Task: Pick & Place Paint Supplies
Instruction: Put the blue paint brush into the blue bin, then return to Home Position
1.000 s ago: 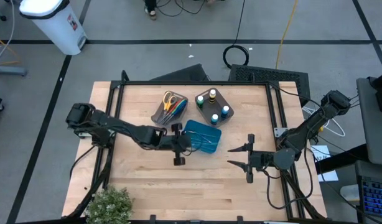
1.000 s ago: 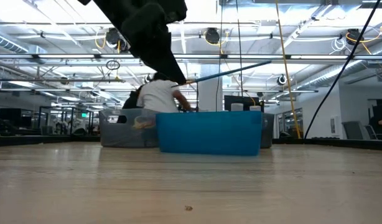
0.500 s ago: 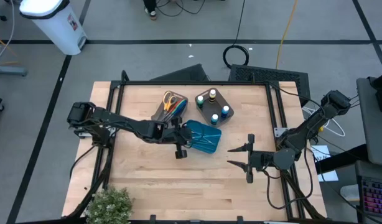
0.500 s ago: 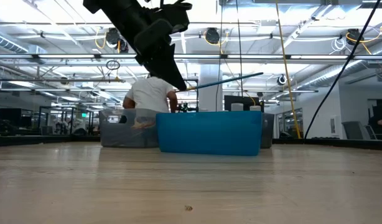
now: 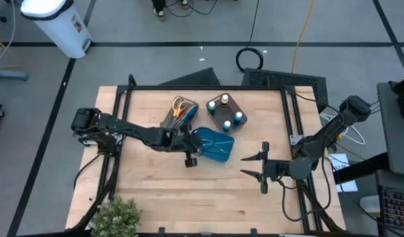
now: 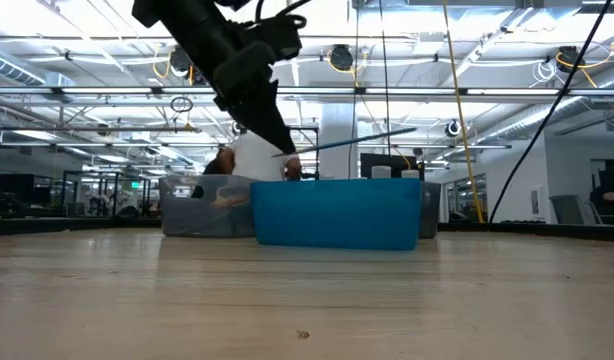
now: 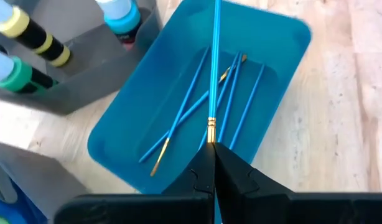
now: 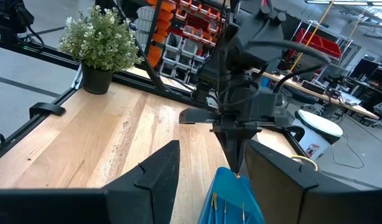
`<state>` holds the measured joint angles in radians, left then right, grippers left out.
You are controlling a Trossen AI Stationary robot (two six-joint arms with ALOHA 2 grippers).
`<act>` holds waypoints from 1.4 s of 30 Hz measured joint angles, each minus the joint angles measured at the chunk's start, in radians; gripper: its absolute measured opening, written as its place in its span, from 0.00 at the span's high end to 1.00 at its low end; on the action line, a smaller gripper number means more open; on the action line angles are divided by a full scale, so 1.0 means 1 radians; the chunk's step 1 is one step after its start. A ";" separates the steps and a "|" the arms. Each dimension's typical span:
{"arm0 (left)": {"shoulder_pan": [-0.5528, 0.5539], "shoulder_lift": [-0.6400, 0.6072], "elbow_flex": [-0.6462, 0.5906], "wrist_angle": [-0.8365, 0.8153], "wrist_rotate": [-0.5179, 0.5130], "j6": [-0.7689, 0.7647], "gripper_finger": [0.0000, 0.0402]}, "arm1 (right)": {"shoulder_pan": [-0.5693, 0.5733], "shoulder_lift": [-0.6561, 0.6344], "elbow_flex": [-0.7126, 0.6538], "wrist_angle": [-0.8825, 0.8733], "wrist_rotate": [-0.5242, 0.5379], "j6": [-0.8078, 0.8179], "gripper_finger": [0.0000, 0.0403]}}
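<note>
Counter is seen w/ teal tray near its middle, grey bins beside. Left tool is clamped on a thin blue brush, held above the tray (more blue brushes lie inside). Right tool is parked well apart, fingers half spread, nothing held.

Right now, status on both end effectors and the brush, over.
Left end effector shut on blue brush, held over the teal tray. Right end effector open, idle over bare table. Nothing in the way.
</note>
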<state>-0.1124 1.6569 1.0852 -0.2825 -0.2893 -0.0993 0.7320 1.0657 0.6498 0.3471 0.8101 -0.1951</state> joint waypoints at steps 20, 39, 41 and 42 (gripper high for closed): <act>0.046 0.000 -0.137 0.177 0.073 -0.036 1.00 | 0.000 0.000 0.000 0.000 0.000 0.000 0.58; 0.039 -0.006 -0.133 0.170 0.059 -0.072 0.73 | 0.000 0.000 0.000 0.000 0.000 0.000 0.58; 0.039 -0.033 -0.122 0.140 0.085 -0.087 0.71 | 0.000 0.000 0.000 0.000 0.000 0.000 0.58; 0.040 -0.053 -0.112 0.118 0.099 -0.087 0.70 | 0.000 0.000 0.000 0.000 0.000 0.000 0.58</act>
<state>-0.0729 1.6038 0.9734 -0.1645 -0.1906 -0.1867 0.7319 1.0657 0.6498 0.3473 0.8101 -0.1951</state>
